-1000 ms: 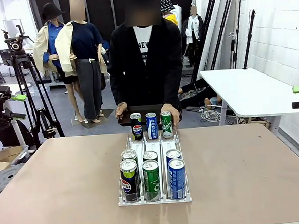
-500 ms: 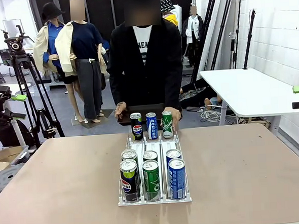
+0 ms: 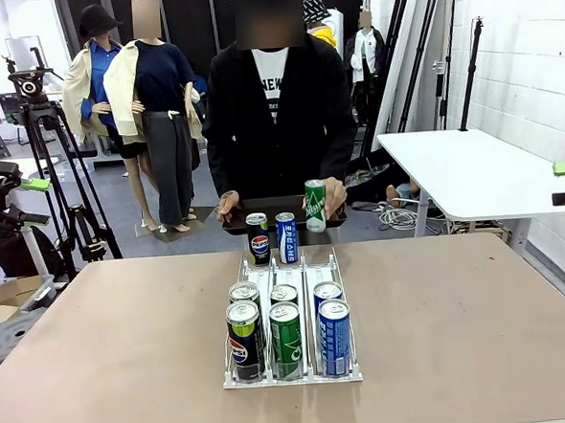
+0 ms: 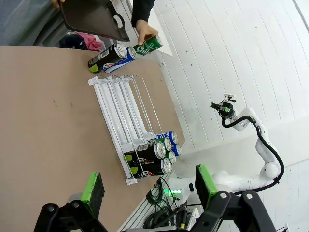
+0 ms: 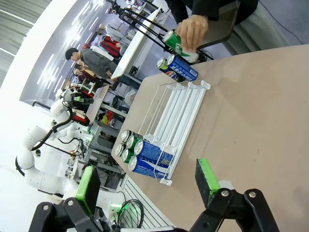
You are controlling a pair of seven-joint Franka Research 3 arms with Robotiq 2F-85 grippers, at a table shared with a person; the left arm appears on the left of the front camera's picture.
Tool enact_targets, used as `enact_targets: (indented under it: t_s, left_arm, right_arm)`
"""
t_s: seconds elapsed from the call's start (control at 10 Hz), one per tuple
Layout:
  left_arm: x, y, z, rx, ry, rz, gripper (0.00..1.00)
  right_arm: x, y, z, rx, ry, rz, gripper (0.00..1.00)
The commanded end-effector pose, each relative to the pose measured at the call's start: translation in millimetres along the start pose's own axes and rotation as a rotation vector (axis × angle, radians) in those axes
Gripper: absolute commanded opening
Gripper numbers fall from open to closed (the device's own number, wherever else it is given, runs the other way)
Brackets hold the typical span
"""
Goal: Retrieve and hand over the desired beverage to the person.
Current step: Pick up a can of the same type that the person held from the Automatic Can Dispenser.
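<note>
Evidently choosing, the person's hand (image 3: 333, 198) held a green metal can (image 3: 315, 204) up at twelve o'clock; my left gripper (image 4: 148, 186) and right gripper (image 5: 147, 186) gaped empty.

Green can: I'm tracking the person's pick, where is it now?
Front view: the green can is in the person's hand, off the table at its far edge, just up and right of the blue can behind the rack.
</note>
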State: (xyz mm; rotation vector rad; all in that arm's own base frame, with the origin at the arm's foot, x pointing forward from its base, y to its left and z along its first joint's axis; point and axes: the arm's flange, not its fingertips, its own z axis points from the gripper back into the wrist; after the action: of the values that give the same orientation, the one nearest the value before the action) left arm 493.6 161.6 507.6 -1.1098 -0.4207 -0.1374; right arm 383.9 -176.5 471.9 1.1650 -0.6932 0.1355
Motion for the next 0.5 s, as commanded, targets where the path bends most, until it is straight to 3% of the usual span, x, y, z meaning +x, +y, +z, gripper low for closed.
enact_targets:
  t_s: [0.0,0.4]
  left_arm:
    - [0.5,-1.3,0.5,0.0,-0.001,0.01,1.0]
    - [0.5,-1.3,0.5,0.0,-0.001,0.01,1.0]
  right_arm:
    - [0.2,-0.8,-0.3,-0.001,0.001,-0.007,1.0]
    - [0.2,-0.8,-0.3,-0.001,0.001,-0.007,1.0]
